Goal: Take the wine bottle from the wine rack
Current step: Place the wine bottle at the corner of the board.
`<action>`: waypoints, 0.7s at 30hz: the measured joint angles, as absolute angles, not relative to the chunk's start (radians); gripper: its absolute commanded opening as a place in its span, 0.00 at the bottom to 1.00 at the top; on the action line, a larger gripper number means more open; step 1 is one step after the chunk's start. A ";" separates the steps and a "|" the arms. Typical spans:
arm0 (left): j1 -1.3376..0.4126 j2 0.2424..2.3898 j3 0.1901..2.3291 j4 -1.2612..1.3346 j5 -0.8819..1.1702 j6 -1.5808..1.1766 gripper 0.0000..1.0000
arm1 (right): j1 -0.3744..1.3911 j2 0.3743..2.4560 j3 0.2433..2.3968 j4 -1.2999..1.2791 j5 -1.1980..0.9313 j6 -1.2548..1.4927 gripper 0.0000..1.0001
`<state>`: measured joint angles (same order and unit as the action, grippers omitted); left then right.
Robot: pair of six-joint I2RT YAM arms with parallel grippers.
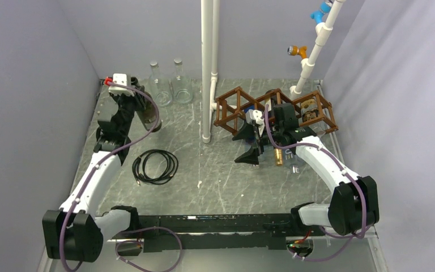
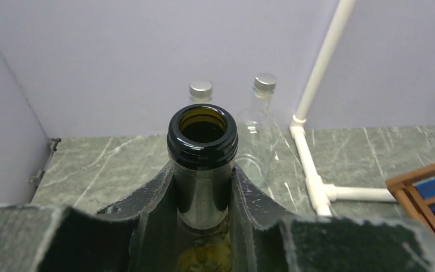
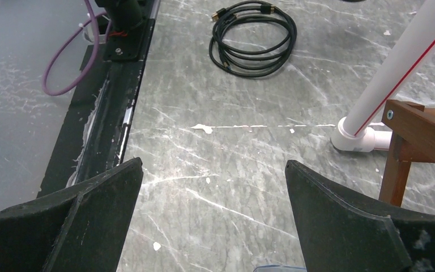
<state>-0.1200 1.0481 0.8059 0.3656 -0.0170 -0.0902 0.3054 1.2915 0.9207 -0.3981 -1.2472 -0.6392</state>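
Observation:
A dark green glass wine bottle [image 2: 203, 153] is held upright over the back left of the table [image 1: 148, 116], its mouth uncapped. My left gripper [image 2: 203, 173] is shut on its neck, one finger on each side [image 1: 140, 110]. The brown wooden wine rack [image 1: 274, 110] stands at the back right, far from that bottle; one corner of it shows in the left wrist view [image 2: 425, 187] and the right wrist view [image 3: 419, 136]. My right gripper [image 3: 214, 164] hangs open over bare table just in front of the rack [image 1: 248, 148], holding nothing.
Two clear capped bottles [image 1: 161, 88] [image 1: 181, 85] stand behind the left gripper. A coiled black cable [image 1: 154, 166] lies at centre left. A white pipe post [image 1: 207, 68] rises mid-table. A gold-necked bottle [image 1: 278, 156] lies under the right arm; another [image 1: 310, 110] rests in the rack's right cell.

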 measured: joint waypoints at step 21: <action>0.061 1.451 1.106 0.438 0.162 -0.063 0.00 | 0.290 1.274 0.908 -0.398 -1.234 -0.662 1.00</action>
